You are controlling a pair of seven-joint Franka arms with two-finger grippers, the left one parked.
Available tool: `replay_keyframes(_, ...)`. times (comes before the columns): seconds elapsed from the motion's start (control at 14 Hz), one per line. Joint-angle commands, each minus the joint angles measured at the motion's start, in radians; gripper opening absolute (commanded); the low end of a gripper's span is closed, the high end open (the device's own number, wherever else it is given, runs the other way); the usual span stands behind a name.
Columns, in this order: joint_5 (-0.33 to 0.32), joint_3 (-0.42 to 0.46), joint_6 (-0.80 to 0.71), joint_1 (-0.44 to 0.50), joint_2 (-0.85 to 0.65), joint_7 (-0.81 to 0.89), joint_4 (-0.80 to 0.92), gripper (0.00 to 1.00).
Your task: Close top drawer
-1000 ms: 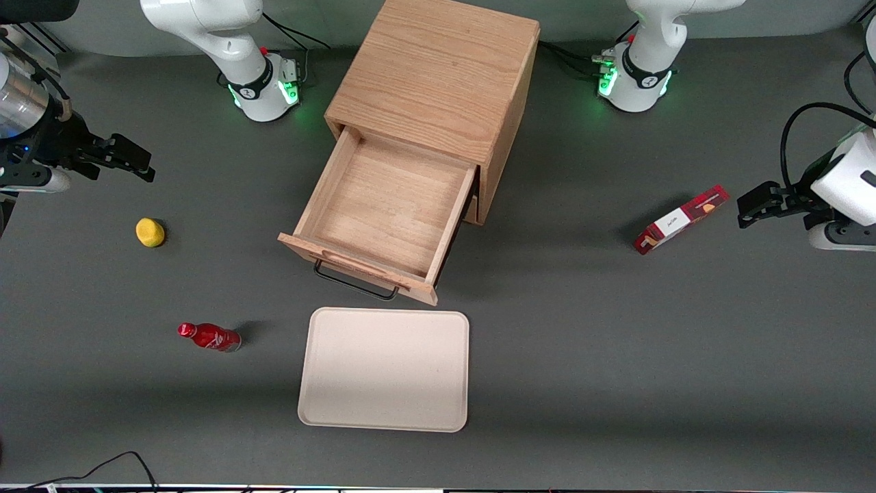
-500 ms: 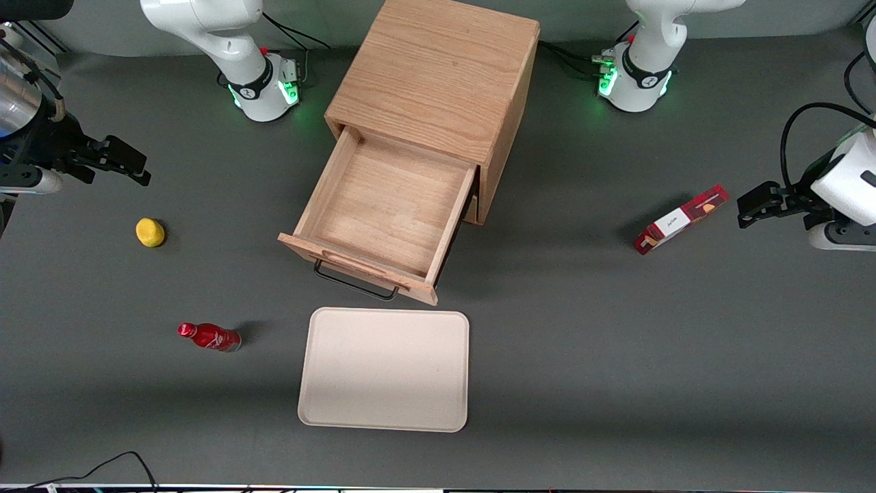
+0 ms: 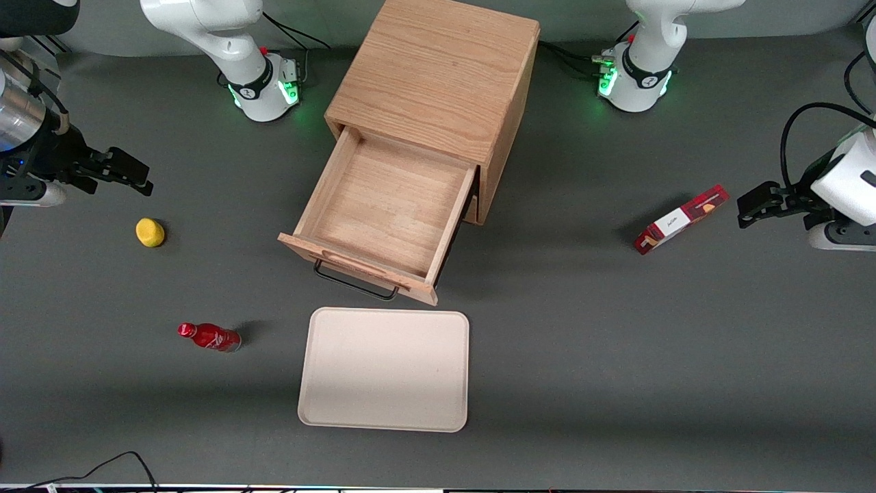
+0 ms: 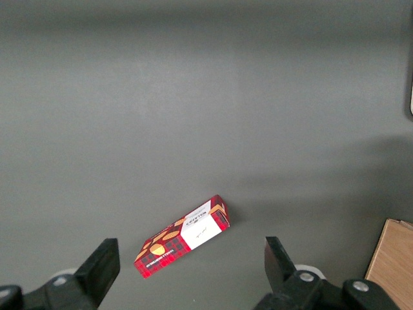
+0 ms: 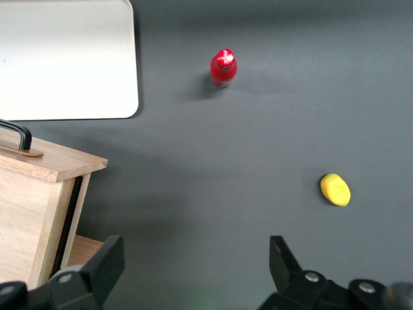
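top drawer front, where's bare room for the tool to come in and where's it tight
Open table lies between the top drawer and the lemon, and between lemon and red bottle. The tool hangs open above that stretch, farther from the camera than the lemon. It is tight in front of the drawer's handle: only a narrow strip separates it from the tray.

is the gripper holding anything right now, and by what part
Nothing. The gripper is open, hanging over bare table above the lemon, away from the top drawer.

Grey table (image 3: 616, 356) — cabinet (image 3: 438, 75), tray (image 3: 384, 370), bottle (image 3: 209, 337), lemon (image 3: 150, 232), box (image 3: 681, 219)
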Motion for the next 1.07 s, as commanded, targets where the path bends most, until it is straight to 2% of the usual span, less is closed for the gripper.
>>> replay_keyframes(0.0,0.005,-0.005,-0.014,0.002,0.03,-0.03,0.048,1.0)
replay_keyframes(0.36,0.006,0.037,-0.026,0.011,0.116,-0.02,0.183,1.0)
replay_keyframes(0.71,0.003,0.211,-0.031,0.011,0.283,-0.008,0.379,1.0)
replay_keyframes(1.0,-0.032,0.352,-0.012,0.035,0.354,-0.011,0.427,1.0)
